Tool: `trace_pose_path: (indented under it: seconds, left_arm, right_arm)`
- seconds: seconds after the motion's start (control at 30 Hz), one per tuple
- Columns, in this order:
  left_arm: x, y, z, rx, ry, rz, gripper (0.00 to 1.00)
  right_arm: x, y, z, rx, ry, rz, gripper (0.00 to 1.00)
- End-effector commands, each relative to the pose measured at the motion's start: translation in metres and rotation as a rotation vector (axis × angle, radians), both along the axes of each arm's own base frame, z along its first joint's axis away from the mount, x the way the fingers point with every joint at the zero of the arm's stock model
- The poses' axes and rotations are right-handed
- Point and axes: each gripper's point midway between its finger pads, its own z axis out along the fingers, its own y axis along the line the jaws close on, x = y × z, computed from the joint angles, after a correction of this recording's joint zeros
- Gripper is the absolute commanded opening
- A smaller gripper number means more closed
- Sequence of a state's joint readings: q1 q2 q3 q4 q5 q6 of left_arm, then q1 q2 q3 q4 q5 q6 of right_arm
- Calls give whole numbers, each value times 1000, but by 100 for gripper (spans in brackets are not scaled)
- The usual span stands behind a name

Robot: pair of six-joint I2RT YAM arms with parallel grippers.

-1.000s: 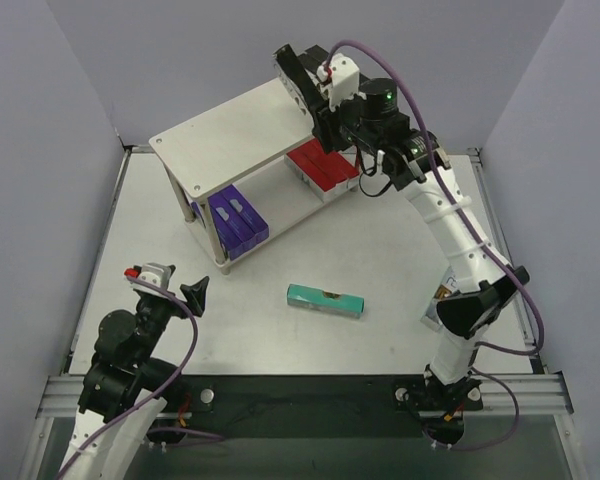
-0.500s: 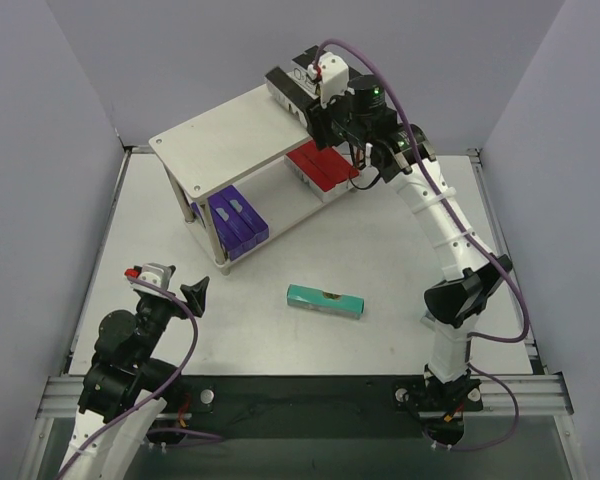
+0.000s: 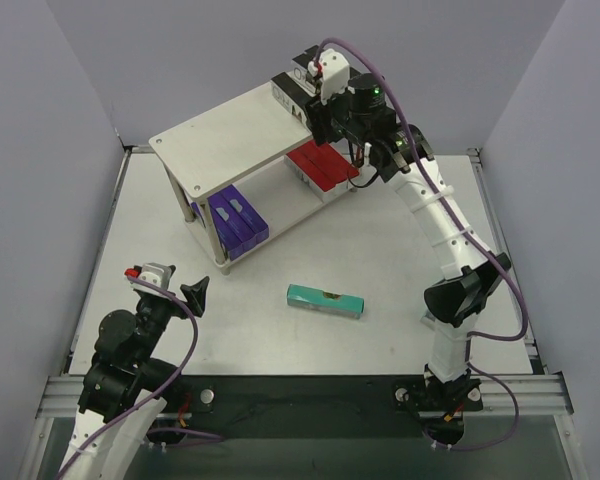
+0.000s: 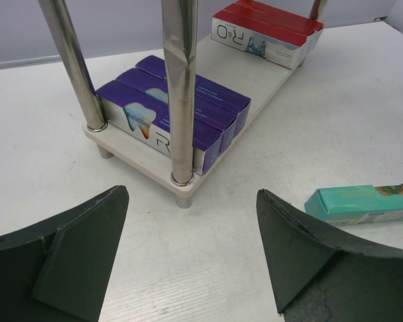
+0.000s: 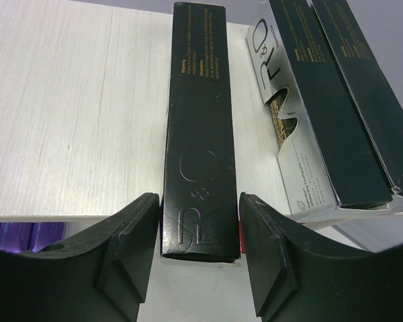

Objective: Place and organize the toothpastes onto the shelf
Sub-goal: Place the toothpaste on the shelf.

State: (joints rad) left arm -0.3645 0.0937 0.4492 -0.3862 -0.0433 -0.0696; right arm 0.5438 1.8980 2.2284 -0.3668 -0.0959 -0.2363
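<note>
A black carton (image 5: pixel 198 134) lies flat on the shelf's (image 3: pixel 230 130) top board (image 5: pixel 74 114), at the board's right end. Its long axis points away from the wrist camera and its near end juts a little past the board's edge. That near end sits squarely between the two fingers (image 5: pixel 131 248) of the right claw (image 5: pixel 200 198). The jaws stand narrowly apart, one on each long side of the carton and right up against it. I cannot tell whether they are pinching it or only flanking it. Just to its right on the same board lie two more black cartons (image 5: pixel 322 100), side by side and roughly parallel to it.

On the lower board, the red cartons (image 3: pixel 322 165) sit packed together at the right end. The purple cartons (image 3: pixel 238 222) are at the left end, between the metal legs (image 4: pixel 181 94). A teal carton (image 3: pixel 325 300) lies alone on the table (image 3: pixel 380 250), well apart from the shelf.

The left claw (image 4: pixel 191 194) hangs well above the table near the shelf's purple end, spread wide with nothing between its jaws.
</note>
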Motion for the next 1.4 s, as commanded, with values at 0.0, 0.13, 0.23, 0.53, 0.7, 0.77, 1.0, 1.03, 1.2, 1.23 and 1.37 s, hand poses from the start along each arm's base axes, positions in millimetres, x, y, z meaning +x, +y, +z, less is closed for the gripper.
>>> trace_pose_path:
  seconds: [0.0, 0.13, 0.23, 0.53, 0.7, 0.77, 1.0, 1.03, 1.2, 1.23, 1.37]
  left_arm:
    - [2, -1, 13, -12, -43, -6, 88]
    - [2, -2, 13, -12, -41, -10, 88]
    - [2, -3, 12, -11, -38, -13, 88]
    - [2, -3, 12, -10, -37, -16, 88]
    - [2, -3, 12, -9, -37, -15, 88]
    - [2, -3, 12, -9, -37, -15, 88]
    - [2, -3, 12, -8, -36, -13, 88]
    - [2, -3, 12, -8, -36, -12, 88]
    - [2, -3, 12, -8, -36, -12, 88]
    - [2, -3, 12, -8, -36, -12, 88]
    - [2, -2, 12, -9, -37, -10, 88]
  right_arm:
    - [3, -9, 24, 11, -85, -25, 48]
    - [9, -12, 21, -3, -90, -34, 45]
    - [13, -13, 22, -7, -108, -28, 45]
    - [27, -11, 27, 26, -145, -5, 45]
    - [33, -9, 30, 24, -177, 10, 46]
    - [36, -6, 30, 28, -188, 23, 46]
    - [42, -7, 33, 27, -209, 21, 46]
    - [43, -8, 33, 24, -211, 17, 47]
    - [45, -13, 32, 13, -214, -9, 53]
    - [46, -15, 33, 11, -216, -18, 53]
    - [43, -16, 36, 12, -222, -18, 56]
